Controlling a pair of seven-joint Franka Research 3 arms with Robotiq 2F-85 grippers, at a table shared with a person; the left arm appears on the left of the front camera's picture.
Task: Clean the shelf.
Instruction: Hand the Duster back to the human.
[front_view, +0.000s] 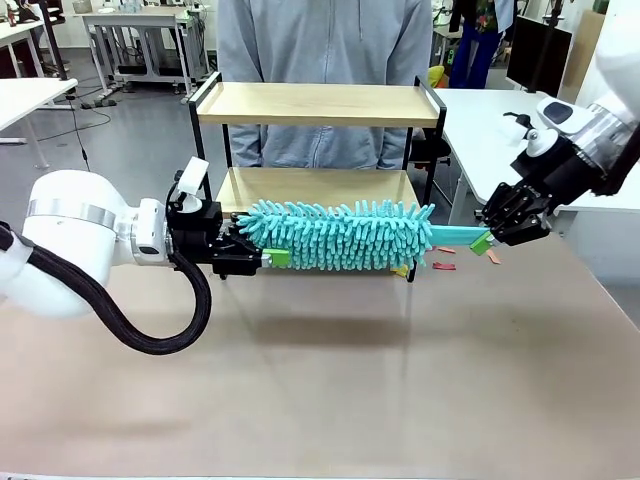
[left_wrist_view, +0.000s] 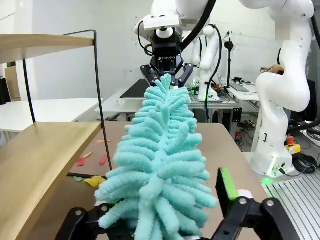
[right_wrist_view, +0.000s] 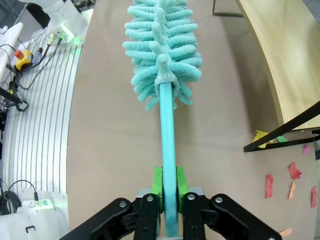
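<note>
A teal fluffy duster (front_view: 340, 235) hangs level just in front of the shelf (front_view: 315, 103), a two-tier rack of light wooden boards in a black frame. My right gripper (front_view: 487, 238) is shut on the duster's handle (right_wrist_view: 167, 140), its green pads (right_wrist_view: 158, 182) pressed on both sides. My left gripper (front_view: 262, 250) is at the duster's fluffy end. In the left wrist view its fingers (left_wrist_view: 227, 182) stand wide apart on either side of the fluff (left_wrist_view: 160, 150). One finger is hidden behind the strands.
Small red, orange and yellow paper scraps (front_view: 443, 266) lie on the brown table by the shelf's right foot, also scraps (right_wrist_view: 269, 185). A person in a grey top (front_view: 325, 40) stands behind the shelf. A white table (front_view: 480, 120) adjoins at the right.
</note>
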